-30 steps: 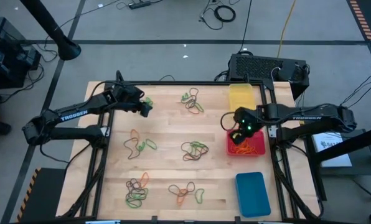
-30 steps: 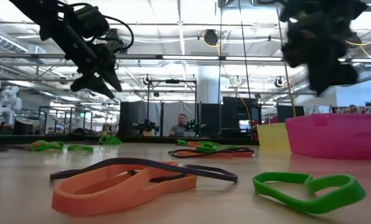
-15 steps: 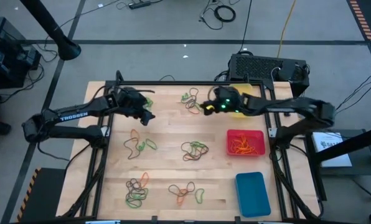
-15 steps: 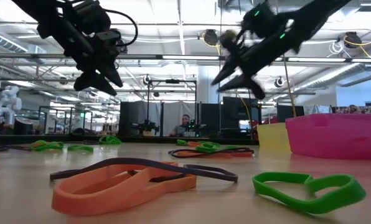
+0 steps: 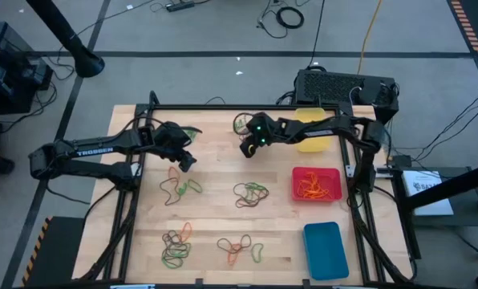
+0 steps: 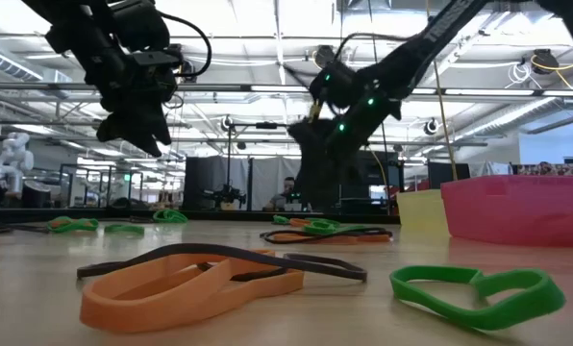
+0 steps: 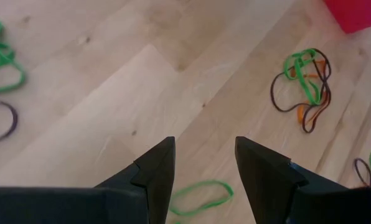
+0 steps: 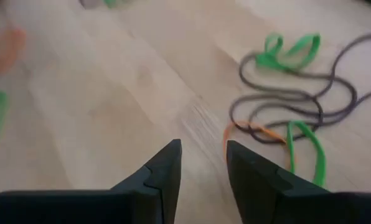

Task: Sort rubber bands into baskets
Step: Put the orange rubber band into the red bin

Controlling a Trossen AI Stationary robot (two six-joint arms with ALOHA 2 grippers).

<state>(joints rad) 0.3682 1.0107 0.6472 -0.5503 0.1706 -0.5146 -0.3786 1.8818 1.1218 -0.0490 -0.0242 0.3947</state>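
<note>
Rubber bands lie in loose piles on the wooden table: one at the far middle (image 5: 245,124), one left of centre (image 5: 180,185), one at the centre (image 5: 251,193), and two near the front (image 5: 175,246) (image 5: 239,249). My right gripper (image 5: 245,150) hovers open just beside the far middle pile (image 8: 297,93), nothing between its fingers. My left gripper (image 5: 184,161) hangs open above the table, over a green band (image 7: 201,195). The red basket (image 5: 335,183) holds orange bands. My right arm crosses the yellow basket (image 5: 319,143). The blue basket (image 5: 325,250) stands at the front right.
A black box (image 5: 343,85) with cables sits beyond the table's far edge. A black frame (image 5: 223,107) runs round the tabletop. Bare wood lies between the piles. In the low view an orange and dark band (image 6: 190,279) and a green band (image 6: 479,293) lie close to the camera.
My right gripper has swung from above the red basket toward the table's far left, sinking and rolling, to the far middle pile. My left gripper has drifted a little toward the near edge, staying open. No rubber band has moved.
</note>
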